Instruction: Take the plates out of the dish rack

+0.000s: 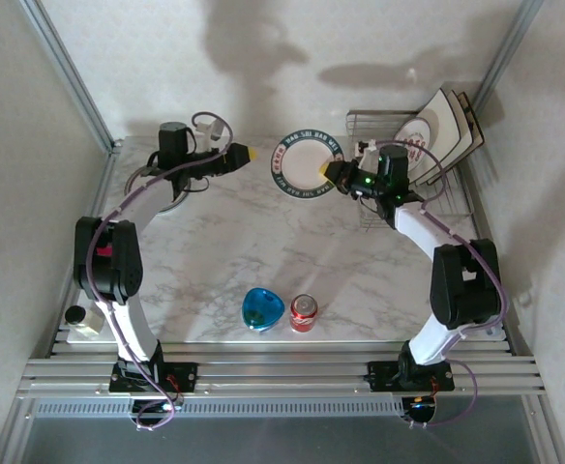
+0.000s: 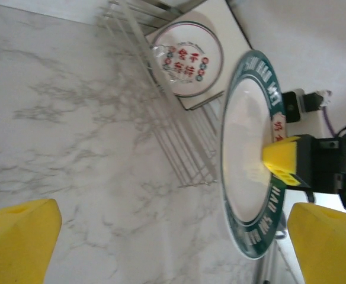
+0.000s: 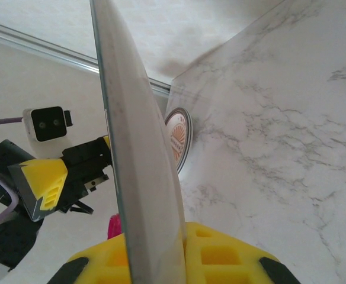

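Top view: a marble table (image 1: 224,242) inside pale walls, with two arms reaching away from the near edge. The right gripper (image 1: 333,174) pinched the edge of a round plate (image 1: 308,164) with a dark green lettered rim, holding it above the table's far middle. The left gripper (image 1: 249,153) was just beside that plate's left edge, apart from it. The dish rack (image 1: 374,121) stood in the far right corner, with square plates (image 1: 449,126) leaning in it against the wall. A blue bowl (image 1: 262,308) and a red can (image 1: 304,312) stood side by side near the front edge.

Left wrist view: the left gripper's two yellow fingers (image 2: 19,239) were spread wide, with nothing between them. Beyond them the round plate hung on edge, a yellow finger of the right gripper pressed on its face. Behind it were the rack's wires and a round plate with red marks, in front of a square one.

Right wrist view: the round plate, seen edge-on, was clamped between the right gripper's yellow fingers. The left gripper hovered to its left. Another patterned plate (image 3: 179,141) sat at the table's far edge.
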You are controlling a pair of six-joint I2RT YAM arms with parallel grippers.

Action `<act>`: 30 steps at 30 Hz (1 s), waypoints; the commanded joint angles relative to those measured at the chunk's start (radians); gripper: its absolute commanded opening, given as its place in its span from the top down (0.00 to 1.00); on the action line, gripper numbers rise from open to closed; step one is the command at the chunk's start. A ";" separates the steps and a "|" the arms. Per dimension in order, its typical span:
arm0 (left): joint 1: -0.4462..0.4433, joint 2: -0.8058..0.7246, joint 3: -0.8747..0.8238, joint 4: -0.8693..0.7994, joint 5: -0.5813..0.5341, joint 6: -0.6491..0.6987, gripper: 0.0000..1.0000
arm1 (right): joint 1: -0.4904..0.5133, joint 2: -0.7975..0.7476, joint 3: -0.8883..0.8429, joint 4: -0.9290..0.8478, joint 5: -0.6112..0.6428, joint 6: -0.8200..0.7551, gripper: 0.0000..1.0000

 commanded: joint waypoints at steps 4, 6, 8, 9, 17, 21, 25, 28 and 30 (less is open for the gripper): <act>-0.030 0.043 -0.003 0.103 0.076 -0.069 0.09 | 0.038 0.067 0.102 0.085 -0.024 0.034 1.00; -0.038 0.052 -0.001 0.102 0.072 -0.070 0.11 | 0.049 0.086 0.121 0.088 -0.026 0.040 1.00; -0.044 0.061 -0.001 0.110 0.068 -0.077 0.13 | 0.060 0.103 0.134 0.099 -0.031 0.048 1.00; -0.050 0.066 0.001 0.112 0.058 -0.082 0.15 | 0.066 0.110 0.139 0.101 -0.031 0.052 1.00; -0.070 0.116 0.027 0.137 0.039 -0.118 0.33 | 0.090 0.143 0.163 0.102 -0.037 0.054 1.00; -0.072 0.129 0.049 0.148 0.037 -0.135 0.51 | 0.097 0.147 0.166 0.101 -0.037 0.051 1.00; -0.071 0.135 0.059 0.176 0.029 -0.164 0.66 | 0.097 0.164 0.176 0.085 -0.036 0.039 1.00; -0.072 0.139 0.060 0.214 0.029 -0.202 0.71 | 0.098 0.177 0.180 0.092 -0.041 0.048 1.00; -0.075 0.142 0.059 0.245 0.035 -0.217 0.75 | 0.099 0.181 0.183 0.096 -0.041 0.050 1.00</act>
